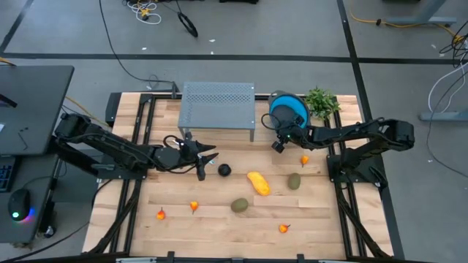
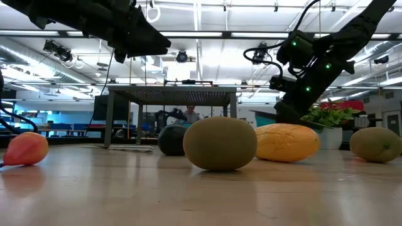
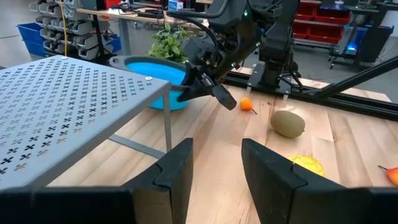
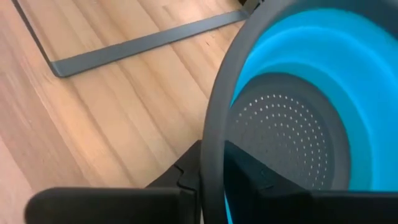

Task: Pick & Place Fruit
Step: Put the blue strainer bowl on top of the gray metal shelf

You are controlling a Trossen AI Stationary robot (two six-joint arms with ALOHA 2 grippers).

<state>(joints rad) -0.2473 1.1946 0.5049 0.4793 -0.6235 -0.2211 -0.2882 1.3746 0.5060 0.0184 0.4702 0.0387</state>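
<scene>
My two arms are dark, near-black, built of chunky jointed segments with thin black cables looping along them. My left gripper, left of centre in the high view, ends in two flat, matte black fingers with tapered tips. My right gripper, right of centre, carries small green indicator lights on its wrist housing, plain in the low view's upper right.

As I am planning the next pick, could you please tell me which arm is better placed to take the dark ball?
Left, probably. The left gripper hovers with open jaws right beside the dark ball, while the right gripper is farther off, at the rim of the blue bowl.
</scene>
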